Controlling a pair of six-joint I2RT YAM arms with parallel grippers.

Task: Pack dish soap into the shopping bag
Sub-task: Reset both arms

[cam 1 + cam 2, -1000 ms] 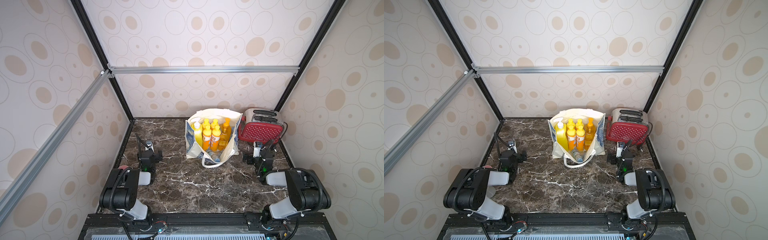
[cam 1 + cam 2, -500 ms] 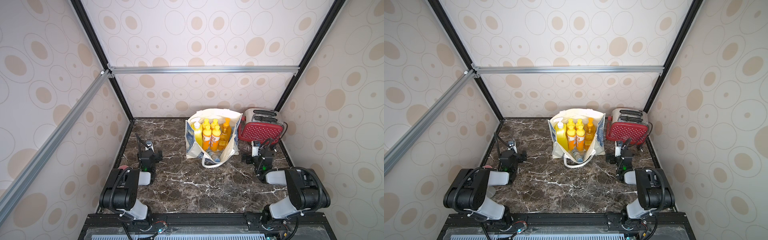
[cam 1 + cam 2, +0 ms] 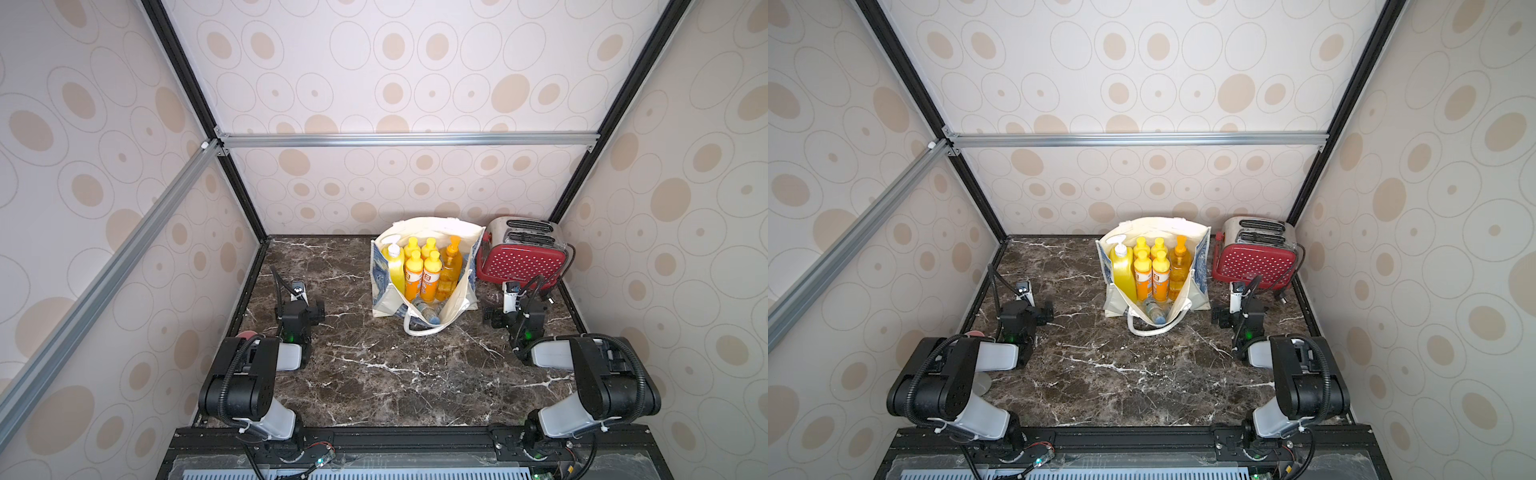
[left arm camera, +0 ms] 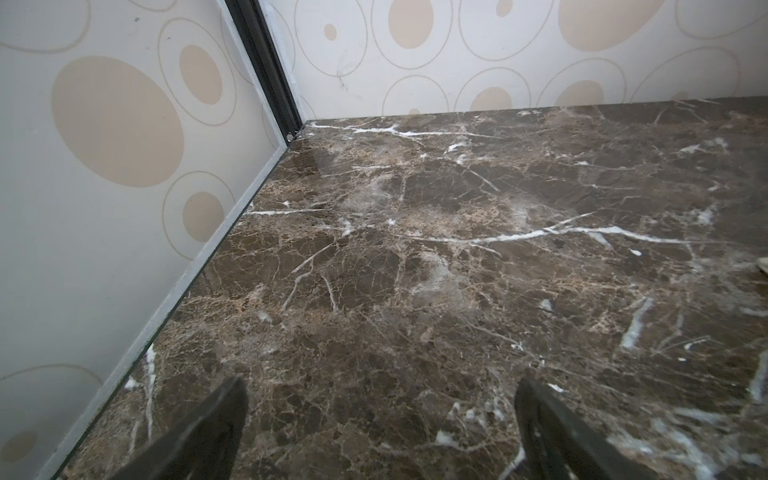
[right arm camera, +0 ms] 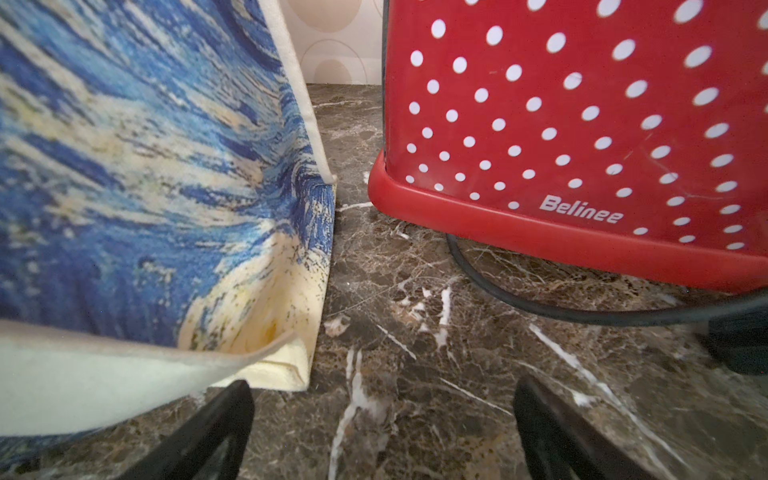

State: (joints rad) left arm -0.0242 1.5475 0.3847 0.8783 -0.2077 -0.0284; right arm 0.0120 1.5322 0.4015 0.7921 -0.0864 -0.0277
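The shopping bag [image 3: 384, 301] is cream with blue swirls, the dish soap [image 3: 414, 272] yellow and orange, the toaster [image 3: 519, 264] red, white-dotted.

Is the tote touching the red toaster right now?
Apart. The right wrist view shows a strip of bare marble tabletop between the shopping bag and the toaster.

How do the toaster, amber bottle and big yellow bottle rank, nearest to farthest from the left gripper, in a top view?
From the left gripper:
1. big yellow bottle, bag's left side
2. amber bottle, bag's right side
3. toaster, beyond the bag
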